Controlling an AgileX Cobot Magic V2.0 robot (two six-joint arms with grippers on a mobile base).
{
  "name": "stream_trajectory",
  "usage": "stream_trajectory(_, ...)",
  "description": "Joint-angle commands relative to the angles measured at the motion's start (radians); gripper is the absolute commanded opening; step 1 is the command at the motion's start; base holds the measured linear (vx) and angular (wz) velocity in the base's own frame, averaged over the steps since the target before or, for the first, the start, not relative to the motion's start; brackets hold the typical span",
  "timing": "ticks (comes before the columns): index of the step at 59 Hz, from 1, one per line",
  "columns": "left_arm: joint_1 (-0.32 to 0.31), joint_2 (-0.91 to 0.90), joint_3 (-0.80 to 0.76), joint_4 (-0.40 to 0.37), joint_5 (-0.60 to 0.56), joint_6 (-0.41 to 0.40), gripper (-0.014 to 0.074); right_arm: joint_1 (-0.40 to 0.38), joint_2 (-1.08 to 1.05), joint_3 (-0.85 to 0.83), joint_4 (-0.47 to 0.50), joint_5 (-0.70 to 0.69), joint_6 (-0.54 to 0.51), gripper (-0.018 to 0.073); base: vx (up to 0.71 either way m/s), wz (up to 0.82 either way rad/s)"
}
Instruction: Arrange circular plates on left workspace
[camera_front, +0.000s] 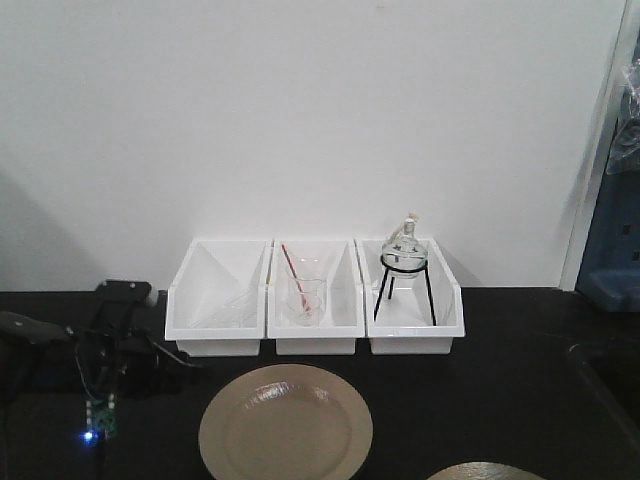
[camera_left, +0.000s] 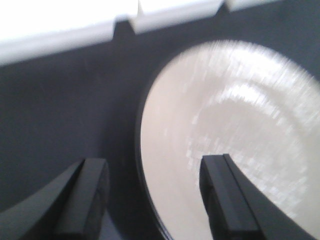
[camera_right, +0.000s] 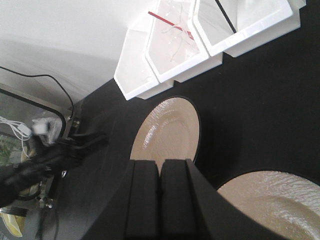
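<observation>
Here the left end effector (camera_left: 154, 165) gapes wide and holds nothing, one finger over the bare bench (camera_left: 65, 115), the other over a circular plate (camera_left: 235, 135) lying flat there. The right end effector (camera_right: 160, 165) is pressed closed, empty. The second plate (camera_right: 272, 200) lies just beside it.

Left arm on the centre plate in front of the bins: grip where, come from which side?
Grip its left rim, coming from the left and above. The plate lies flat and shallow on the counter, so only the edge offers a pinch. The open left gripper straddles that rim, one finger outside, one over the plate: likely the easiest bite.
</observation>
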Motion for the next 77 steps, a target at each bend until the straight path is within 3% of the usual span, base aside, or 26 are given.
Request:
stream_trajectory(1, 0.025, -0.139, -0.027, -0.029, 0.036, -0.041, 0.0499, -0.003, -0.032, -0.033, 0.062, 0.028, -0.009, 0.0000, 0.00, 0.00)
stream_trajectory(8, 0.069, -0.246, -0.027, 0.018, 0.107, -0.136, 0.0345, -0.003, -0.032, -0.033, -0.012, -0.017, -0.029, 0.0000, 0.00, 0.00)
stream_trajectory(13, 0.101, -0.317, -0.027, 0.127, 0.158, -0.201, 0.0139, -0.003, -0.032, -0.033, -0.178, -0.080, -0.002, 0.0000, 0.00, 0.00)
stream_trajectory(17, 0.132, -0.375, -0.021, 0.223, 0.200, -0.223, -0.0009, -0.003, -0.031, -0.032, -0.298, -0.118, 0.078, 0.0000, 0.00, 0.00)
stream_trajectory(20, 0.152, -0.418, 0.004, 0.235, 0.216, -0.231, -0.0009, -0.003, -0.021, -0.032, -0.346, -0.142, 0.124, 0.0000, 0.00, 0.00)
stream_trajectory(30, 0.203, -0.568, 0.192, 0.215, 0.180, -0.231, -0.0006, -0.014, 0.107, -0.032, -0.348, -0.132, 0.117, 0.0000, 0.00, 0.00)
stream_trajectory(37, 0.203, -0.683, 0.361, 0.141, 0.148, -0.217, -0.0004, -0.076, 0.248, -0.032, -0.312, -0.058, 0.110, 0.0000, 0.00, 0.00)
stream_trajectory(46, 0.203, -0.788, 0.505, 0.068, 0.151, -0.185, -0.0003, -0.149, 0.344, -0.032, -0.215, -0.022, 0.032, 0.0000, 0.00, 0.00)
stream_trajectory(56, 0.203, -0.856, 0.579, 0.063, 0.195, -0.189, -0.0003, -0.154, 0.402, -0.032, -0.207, -0.008, -0.054, 0.0026, 0.00, 0.00)
stream_trajectory(66, 0.202, -0.886, 0.584, 0.065, 0.257, -0.195, -0.0003, -0.153, 0.451, -0.032, -0.209, 0.030, -0.084, 0.0157, 0.00, 0.00)
stream_trajectory(77, 0.202, -0.892, 0.584, 0.066, 0.287, -0.195, -0.0001, -0.151, 0.485, -0.032, -0.214, 0.042, -0.101, 0.0405, 0.00, 0.00)
